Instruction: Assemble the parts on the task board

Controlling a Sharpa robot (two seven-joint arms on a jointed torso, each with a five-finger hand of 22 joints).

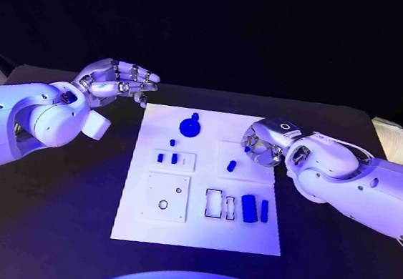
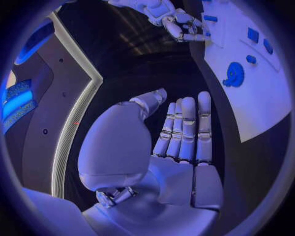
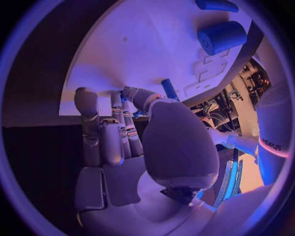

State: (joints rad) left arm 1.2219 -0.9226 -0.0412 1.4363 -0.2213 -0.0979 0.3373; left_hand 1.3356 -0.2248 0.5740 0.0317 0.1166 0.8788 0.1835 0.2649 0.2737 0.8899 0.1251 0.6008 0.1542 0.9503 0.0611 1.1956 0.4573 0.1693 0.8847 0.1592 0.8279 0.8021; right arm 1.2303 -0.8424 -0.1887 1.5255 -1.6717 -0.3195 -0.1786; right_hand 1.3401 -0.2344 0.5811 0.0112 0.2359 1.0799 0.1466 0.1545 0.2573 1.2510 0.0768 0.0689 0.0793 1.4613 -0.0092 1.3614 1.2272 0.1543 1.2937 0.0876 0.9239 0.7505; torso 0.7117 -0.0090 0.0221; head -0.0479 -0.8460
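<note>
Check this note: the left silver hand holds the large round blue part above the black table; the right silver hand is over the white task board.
Wrong on one count: the left silver hand holds nothing, as the left wrist view shows; the large round blue part lies on the white task board. The rest stands.

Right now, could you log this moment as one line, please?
left robot hand: open, off board | right robot hand: over white board, grip unclear

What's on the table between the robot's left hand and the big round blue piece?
In the head view, just bare black table and the task board's white edge lie between the left hand and the round blue piece.
</note>
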